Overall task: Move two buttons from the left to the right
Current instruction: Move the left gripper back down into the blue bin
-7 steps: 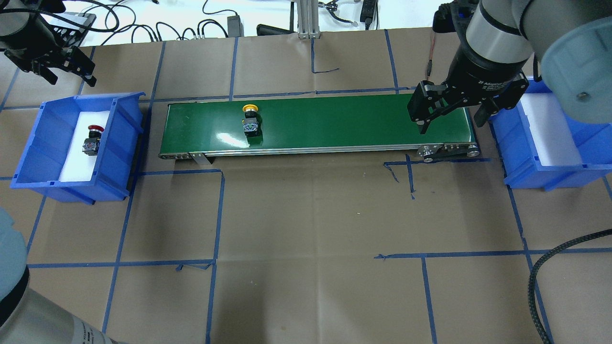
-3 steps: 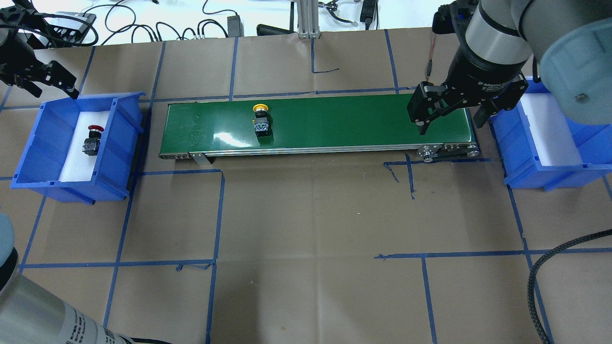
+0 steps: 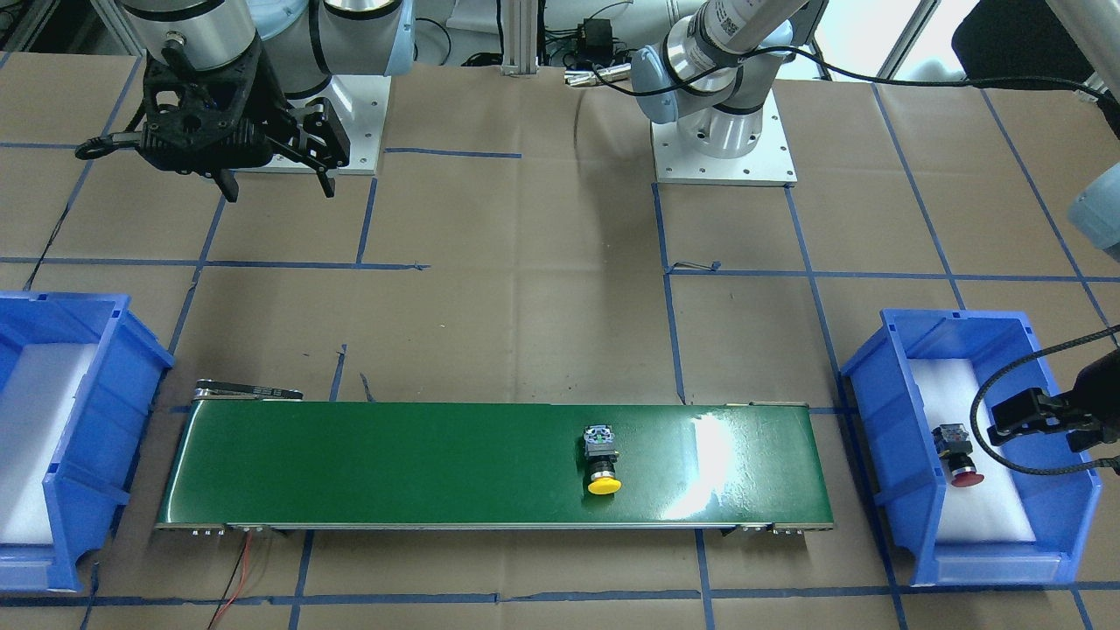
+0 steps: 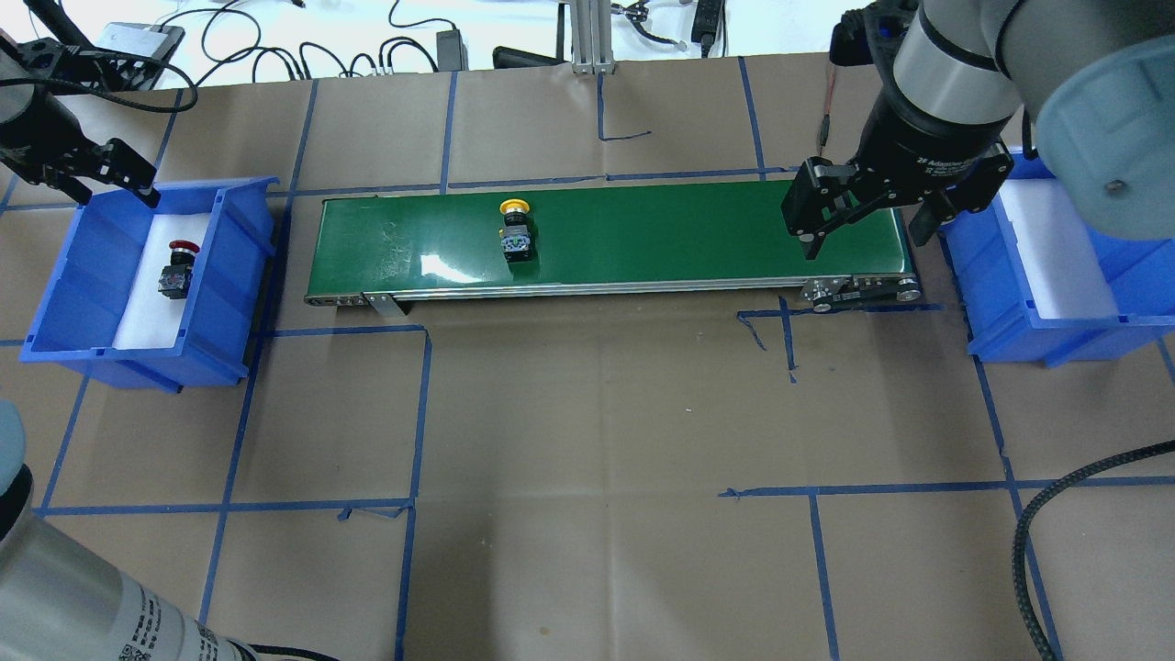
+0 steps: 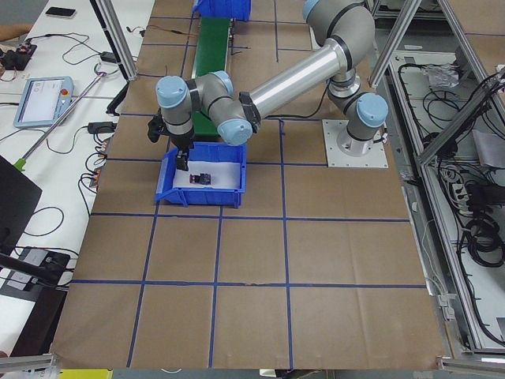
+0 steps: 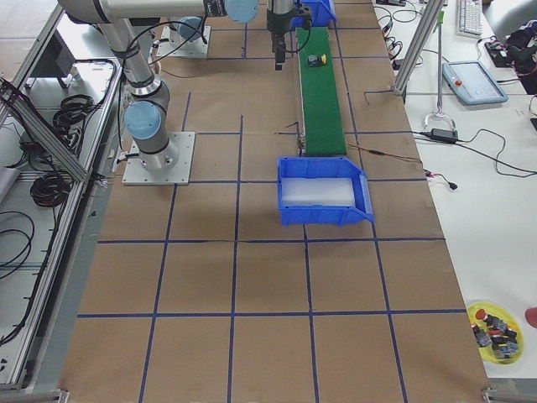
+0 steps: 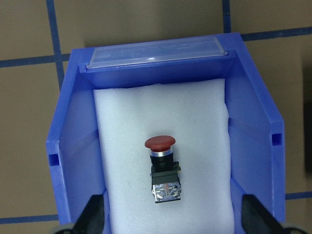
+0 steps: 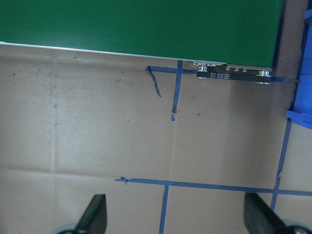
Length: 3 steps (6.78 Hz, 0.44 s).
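Observation:
The yellow-capped button (image 4: 515, 229) lies on the green conveyor belt (image 4: 698, 229), left of its middle; it also shows in the front view (image 3: 602, 459). The red-capped button (image 4: 176, 270) lies on white foam in the left blue bin (image 4: 55, 347), and also shows in the left wrist view (image 7: 162, 168). My left gripper (image 4: 115, 188) is open and empty, above the bin's middle, apart from the red button. My right gripper (image 4: 866, 236) is open and empty, above the brown paper on the near side of the belt's right end, next to the right blue bin (image 4: 1056, 323).
The right bin holds only white foam (image 4: 1051, 248). Cables lie along the table's far edge (image 4: 404, 46). A thick black cable (image 4: 1037, 532) loops at the front right. Blue tape lines cross the brown paper. A small tray of spare buttons (image 6: 495, 327) sits off the table.
The yellow button has travelled to the right along the belt. My left gripper has moved down toward the left bin's middle. The right arm has not moved.

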### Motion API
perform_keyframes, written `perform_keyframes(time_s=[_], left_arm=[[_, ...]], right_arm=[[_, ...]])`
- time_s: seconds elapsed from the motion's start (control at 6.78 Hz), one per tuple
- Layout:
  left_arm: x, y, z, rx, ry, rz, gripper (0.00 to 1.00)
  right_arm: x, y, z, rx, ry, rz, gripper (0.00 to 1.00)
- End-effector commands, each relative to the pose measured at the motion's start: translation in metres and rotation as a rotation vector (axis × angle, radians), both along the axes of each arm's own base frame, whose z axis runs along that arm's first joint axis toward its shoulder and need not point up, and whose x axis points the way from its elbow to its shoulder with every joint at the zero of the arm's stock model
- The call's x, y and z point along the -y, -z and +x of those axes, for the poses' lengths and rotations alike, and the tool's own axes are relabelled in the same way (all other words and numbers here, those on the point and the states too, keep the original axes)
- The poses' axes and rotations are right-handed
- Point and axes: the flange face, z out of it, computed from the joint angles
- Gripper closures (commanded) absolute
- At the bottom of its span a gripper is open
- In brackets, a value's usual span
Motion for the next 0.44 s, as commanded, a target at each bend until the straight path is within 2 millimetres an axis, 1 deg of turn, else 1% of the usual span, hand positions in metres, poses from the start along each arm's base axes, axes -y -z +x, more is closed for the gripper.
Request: perform_keyframes(time_s=[0.0,0.29], left_arm=[[-0.012,0.040,-0.007,0.003,-0.001,-0.032,0.01],[-0.023,0.069,-0.015,0.000,-0.002,-0.046,0.01]], right_arm=[[0.000,0.000,0.000,0.000,0.000,0.000,0.00],[0.000,0.000,0.000,0.000,0.000,0.000,0.00]])
